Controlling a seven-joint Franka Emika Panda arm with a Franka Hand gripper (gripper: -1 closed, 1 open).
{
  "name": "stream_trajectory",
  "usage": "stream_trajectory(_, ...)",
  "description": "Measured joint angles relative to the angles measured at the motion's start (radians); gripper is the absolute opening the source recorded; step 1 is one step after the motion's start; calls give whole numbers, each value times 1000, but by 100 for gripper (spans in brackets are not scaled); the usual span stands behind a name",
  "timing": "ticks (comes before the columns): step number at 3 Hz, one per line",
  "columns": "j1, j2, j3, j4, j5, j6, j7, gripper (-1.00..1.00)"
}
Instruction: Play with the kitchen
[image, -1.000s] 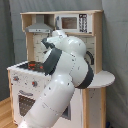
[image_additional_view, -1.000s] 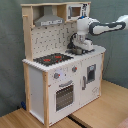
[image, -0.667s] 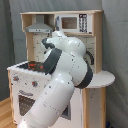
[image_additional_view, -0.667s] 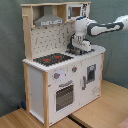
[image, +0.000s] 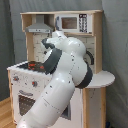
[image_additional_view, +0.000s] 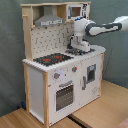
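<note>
Standing on a wooden floor (image_additional_view: 107, 107) against a grey backdrop (image_additional_view: 10, 60), the kitchen (image_additional_view: 60, 75) filled the middle of both exterior views. In the second exterior view its white front faced the camera at an angle. The hob (image_additional_view: 52, 59), black with red rings, sat on the counter toward the second exterior view's left. Above it hung the grey hood (image_additional_view: 49, 21); the microwave (image_additional_view: 76, 11) sat in the top shelf beside the hood. Knobs (image_additional_view: 64, 75) lined the panel under the hob, with the oven door (image_additional_view: 64, 95) below them.

The arm (image_additional_view: 100, 27) entered from the second exterior view's right, reaching level across to the counter's sink end. The gripper (image_additional_view: 76, 48) pointed down, low over the counter just beside the hob. The sink and tap could not be made out behind it. Whether the jaws were released or clenched could not be told.

In the first exterior view the arm (image: 62, 80) rose from the bottom edge and blocked much of the counter. Hood (image: 39, 25), microwave (image: 70, 22) and part of the hob (image: 35, 65) showed past it. The gripper was hidden there.
</note>
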Motion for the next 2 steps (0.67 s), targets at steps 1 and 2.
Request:
stream_trajectory(1,18,1,-18,18,-8,11,-6,100)
stream_trajectory(2,92,7,-61,69,-8,10,-15,100)
